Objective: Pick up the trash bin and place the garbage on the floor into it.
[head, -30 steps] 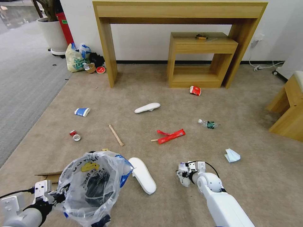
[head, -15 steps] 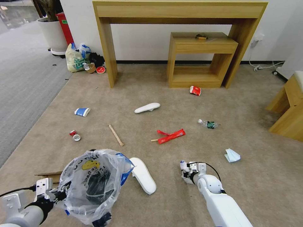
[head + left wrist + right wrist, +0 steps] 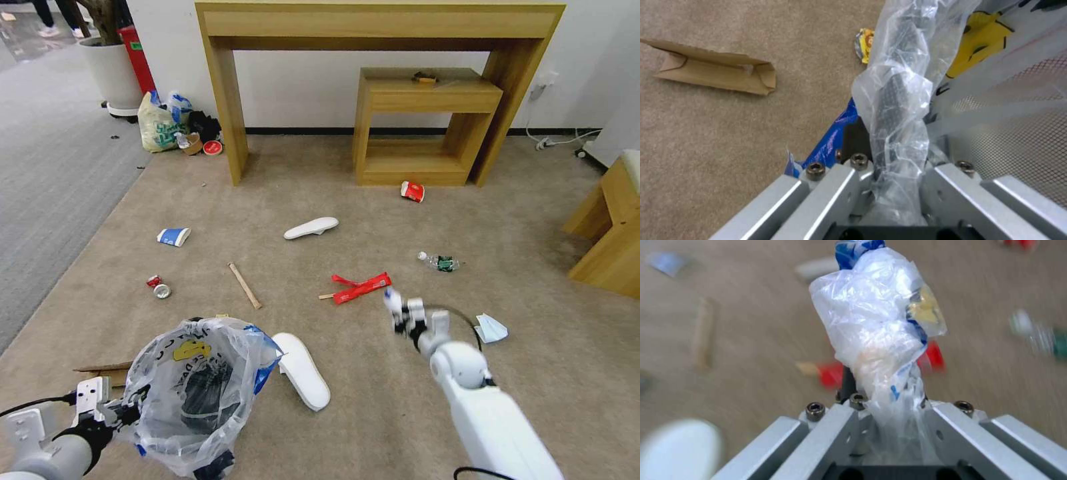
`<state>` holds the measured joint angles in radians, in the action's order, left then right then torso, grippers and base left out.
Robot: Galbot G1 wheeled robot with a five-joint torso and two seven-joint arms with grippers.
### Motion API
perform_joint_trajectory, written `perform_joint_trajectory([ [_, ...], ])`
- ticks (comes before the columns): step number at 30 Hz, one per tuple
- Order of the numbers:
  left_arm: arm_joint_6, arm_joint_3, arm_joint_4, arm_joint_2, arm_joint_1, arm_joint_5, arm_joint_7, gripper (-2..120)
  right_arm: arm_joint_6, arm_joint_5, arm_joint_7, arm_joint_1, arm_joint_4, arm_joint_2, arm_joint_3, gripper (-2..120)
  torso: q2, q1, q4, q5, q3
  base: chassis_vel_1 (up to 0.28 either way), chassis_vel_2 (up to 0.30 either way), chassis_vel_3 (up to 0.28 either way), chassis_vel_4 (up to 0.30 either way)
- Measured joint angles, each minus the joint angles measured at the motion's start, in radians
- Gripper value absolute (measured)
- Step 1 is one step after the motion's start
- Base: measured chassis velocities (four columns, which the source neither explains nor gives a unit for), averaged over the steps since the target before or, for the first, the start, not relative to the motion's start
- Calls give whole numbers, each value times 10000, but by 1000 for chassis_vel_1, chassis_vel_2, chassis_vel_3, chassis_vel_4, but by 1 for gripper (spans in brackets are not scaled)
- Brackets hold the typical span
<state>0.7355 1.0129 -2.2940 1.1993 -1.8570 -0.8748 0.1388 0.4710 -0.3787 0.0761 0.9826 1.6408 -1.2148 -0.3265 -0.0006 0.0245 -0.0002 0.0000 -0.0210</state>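
The floor [image 3: 413, 413], beige carpet, meets a grey striped carpet [image 3: 53, 173] along its left edge. At its far edge a large wooden table [image 3: 380, 20] stands against the wall with a smaller table [image 3: 427, 93] nested under it; a tied yellowish-green bag [image 3: 157, 123] sits at the far left corner.

The bin [image 3: 200, 393], black and lined with a crinkly clear bag carrying a yellow smiley, is at the carpet's near left, tilted and lifted by its rim. The left gripper [image 3: 127, 413] is clamped on that rim and liner; the left wrist view shows the bagged rim [image 3: 896, 110] pinched between the jaws.

Just beside the bin on its right lies a white insole [image 3: 301, 371]; a second insole [image 3: 311, 228] lies mid-carpet. Brown cardboard [image 3: 100, 370] lies left of the bin. A wooden stick [image 3: 245, 285] and a red wrapper [image 3: 361, 288] lie near the middle, a blue-white cup [image 3: 174, 237] and crushed can [image 3: 159, 287] toward the left edge, a bottle [image 3: 440, 262] and white tissue [image 3: 491, 329] toward the right, a crushed red paper cup by the small table.

The right gripper [image 3: 400, 310] hangs above the carpet between red wrapper and tissue, jaws closed on a crumpled wad of clear plastic [image 3: 880, 330] with blue and yellow marks.
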Motion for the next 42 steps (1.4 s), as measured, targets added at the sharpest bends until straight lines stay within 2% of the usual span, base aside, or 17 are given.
perform_joint_trajectory([
  [3,0,-29,168,20,176,114,7,0,331,-1213,9,-581,1382,1002,726,0,0,0,-5,-3,0,0,0,0,0],
  [4,0,-29,168,20,176,114,7,0,331,-1213,9,-581,1382,1002,726,0,0,0,-5,-3,0,0,0,0,0],
  [7,0,-53,405,50,416,180,45,0,679,-2558,12,-1731,2205,1422,1811,0,0,0,-4,-1,0,0,0,0,0],
  [8,0,-53,405,50,416,180,45,0,679,-2558,12,-1731,2205,1422,1811,0,0,0,-4,-1,0,0,0,0,0],
  [11,0,-59,559,19,546,195,71,0,962,-4206,-230,-3225,2510,1244,3261,0,0,0,3,-6,0,0,0,0,0],
  [12,0,-57,598,17,571,195,77,0,1027,-4602,-368,-3572,2534,1121,3727,0,0,0,-3,-3,-1,0,0,0,0],
  [13,0,-57,598,17,571,195,77,0,1027,-4602,-368,-3572,2534,1121,3727,0,0,0,-3,-3,-1,0,0,0,0],
  [15,0,-80,693,12,635,196,89,0,1169,-5408,-716,-4348,2694,673,4988,0,0,0,2,-3,1,0,0,0,0],
  [16,0,-89,725,13,651,195,94,0,1219,-5658,-905,-4564,2732,526,5411,0,0,0,1,-7,0,0,0,0,0],
  [17,0,-89,725,13,651,195,94,0,1219,-5658,-905,-4564,2732,526,5411,0,0,0,1,-7,0,0,0,0,0],
  [19,1,-110,794,9,717,207,109,0,1427,-6189,-1373,-4996,2971,97,6524,0,0,0,4,-6,0,0,0,0,0],
  [23,1,-82,802,25,813,210,112,0,1611,-6617,-1771,-5042,3375,-295,7278,0,0,0,-3,-3,0,0,0,0,0],
  [29,1,-86,796,60,870,206,120,0,1697,-6888,-1951,-5090,3469,-403,8177,0,0,-1,-3,-3,0,0,0,0,0],
  [32,1,-156,644,129,919,201,216,0,1693,-6627,-2243,-4944,2768,-772,8889,0,0,0,-3,-2,0,0,0,0,0],
  [38,1,-116,541,138,857,162,231,0,1706,-6499,-2723,-4722,2473,-946,9106,0,0,-1,-2,-2,0,0,0,0,0],
  [40,1,-106,536,140,845,160,233,0,1708,-6464,-2813,-4675,2472,-945,9126,3,0,-1,-2,-2,0,0,0,0,0],
  [42,1,-93,533,138,838,146,233,0,1708,-6413,-2858,-4586,2503,-900,9137,13,0,-1,-2,-1,1,0,0,0,0],
])
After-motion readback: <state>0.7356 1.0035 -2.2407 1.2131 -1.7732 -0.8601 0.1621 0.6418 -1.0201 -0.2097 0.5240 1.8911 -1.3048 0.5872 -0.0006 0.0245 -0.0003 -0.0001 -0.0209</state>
